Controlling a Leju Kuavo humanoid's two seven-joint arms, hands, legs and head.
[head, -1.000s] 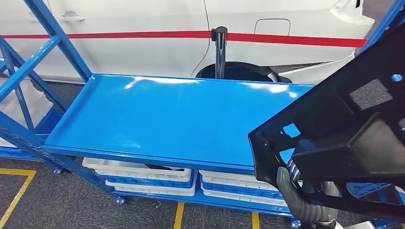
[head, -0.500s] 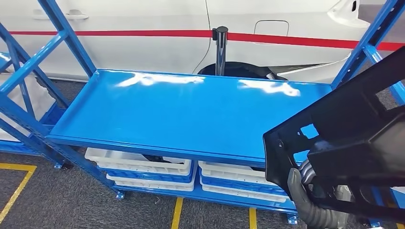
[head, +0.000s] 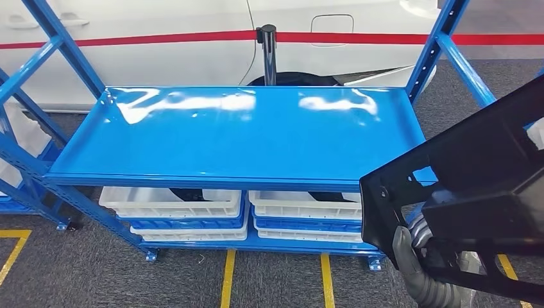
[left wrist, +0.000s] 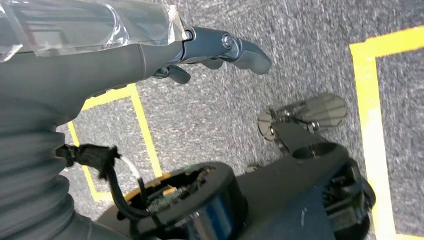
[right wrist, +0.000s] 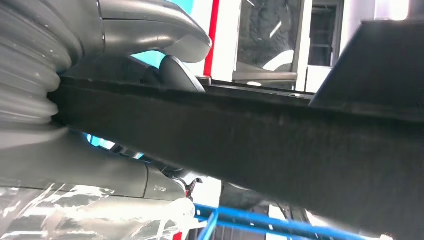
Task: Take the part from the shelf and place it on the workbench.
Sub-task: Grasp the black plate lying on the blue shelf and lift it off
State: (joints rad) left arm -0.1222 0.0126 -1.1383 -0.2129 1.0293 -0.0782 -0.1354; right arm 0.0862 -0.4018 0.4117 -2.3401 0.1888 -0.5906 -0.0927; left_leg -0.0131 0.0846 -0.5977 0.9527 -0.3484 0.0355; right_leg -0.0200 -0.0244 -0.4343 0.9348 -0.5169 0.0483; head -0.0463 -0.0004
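Note:
A large black plastic part [head: 475, 186] with cut-outs hangs in the air at the lower right of the head view, in front of the right end of the blue shelf [head: 256, 138]. My right hand [head: 416, 269] grips it from below at its near edge. In the right wrist view the part [right wrist: 280, 140] is a dark band across the picture, with my right hand [right wrist: 125, 40] clamped on it, thumb on one side and fingers on the other. My left hand [left wrist: 210, 50] hangs over the grey carpet with loosely spread fingers and holds nothing. The shelf's top board is bare.
White trays [head: 173, 202] are stacked on the shelf's lower level. Blue uprights [head: 442, 38] and braces [head: 32, 70] frame its ends. Behind it stands a white car [head: 160, 19], a black post [head: 268, 48] and a red belt. Yellow lines [head: 228, 279] mark the carpet.
The whole picture has shifted: the shelf looks slightly more to the left. The part stays in my right hand.

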